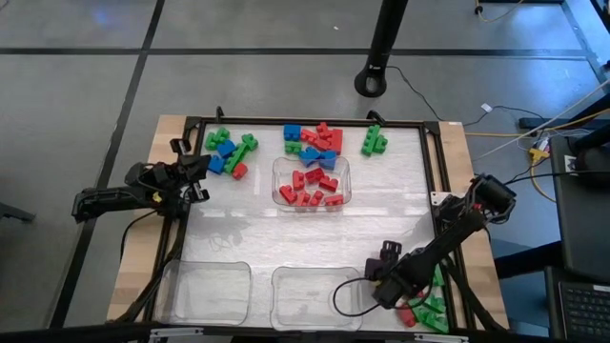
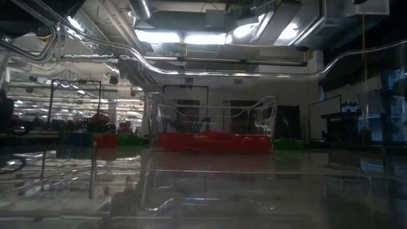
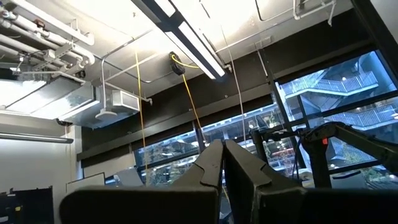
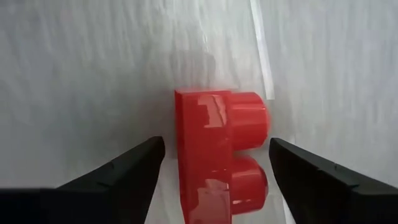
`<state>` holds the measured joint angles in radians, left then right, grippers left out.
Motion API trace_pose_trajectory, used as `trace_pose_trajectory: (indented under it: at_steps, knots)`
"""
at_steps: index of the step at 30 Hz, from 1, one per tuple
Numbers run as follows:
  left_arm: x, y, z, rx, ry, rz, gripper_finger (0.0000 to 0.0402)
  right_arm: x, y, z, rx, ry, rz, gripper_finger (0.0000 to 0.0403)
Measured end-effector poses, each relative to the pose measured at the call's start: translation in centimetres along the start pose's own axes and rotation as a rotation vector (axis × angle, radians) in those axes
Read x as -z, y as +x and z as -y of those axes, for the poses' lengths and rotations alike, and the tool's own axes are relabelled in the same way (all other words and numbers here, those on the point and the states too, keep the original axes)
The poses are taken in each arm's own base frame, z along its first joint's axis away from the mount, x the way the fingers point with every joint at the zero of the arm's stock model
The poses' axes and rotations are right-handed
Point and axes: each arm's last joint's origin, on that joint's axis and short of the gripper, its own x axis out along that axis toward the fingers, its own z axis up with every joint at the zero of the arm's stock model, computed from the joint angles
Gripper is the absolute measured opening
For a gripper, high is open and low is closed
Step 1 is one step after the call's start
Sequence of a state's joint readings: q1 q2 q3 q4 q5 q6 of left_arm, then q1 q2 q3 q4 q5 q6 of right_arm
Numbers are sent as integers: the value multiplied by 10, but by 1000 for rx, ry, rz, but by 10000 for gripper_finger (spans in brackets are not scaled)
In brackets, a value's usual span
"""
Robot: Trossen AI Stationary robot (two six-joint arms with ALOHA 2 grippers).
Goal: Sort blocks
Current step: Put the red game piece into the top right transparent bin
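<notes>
Left gripper (image 1: 198, 171) sat shut at mid-left, idle beside the mixed blocks (image 1: 231, 154). Center tray (image 1: 311, 181) held only reds — partial sort; two lower trays (image 1: 206, 291) looked bare. Right gripper (image 4: 217, 163), lower right, stood open astride a red block (image 4: 219, 152), not clamped.

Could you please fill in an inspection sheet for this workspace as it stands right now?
Surface: white table inside a dark frame, wooden edges showing.
Job's things: red blocks fill the middle clear tray; mixed blocks lie along the far side; two empty trays sit on the near side.
Clutter: nothing seen.
Grippers: left gripper shut, empty, by the far-left blocks; right gripper open, straddling a red block, not gripping.
Cables: loops near the right arm's base; more on the floor.
Surroundings: grey floor, black pole base.
</notes>
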<state>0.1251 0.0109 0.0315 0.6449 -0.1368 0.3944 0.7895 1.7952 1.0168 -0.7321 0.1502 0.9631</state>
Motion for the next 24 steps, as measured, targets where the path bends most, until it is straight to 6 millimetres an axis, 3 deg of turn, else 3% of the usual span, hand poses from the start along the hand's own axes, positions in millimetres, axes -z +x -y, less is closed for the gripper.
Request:
trace_pose_trajectory:
  at_steps: [8,17,24]
  knots:
    - [0,0,0,0,-6,0,6,0,1,0,-1,-29,-3,164]
    - [0,0,0,0,-6,0,6,0,0,-1,2,-52,-3,164]
    - [0,0,0,0,-6,0,6,-9,-28,-4,56,-92,8,164]
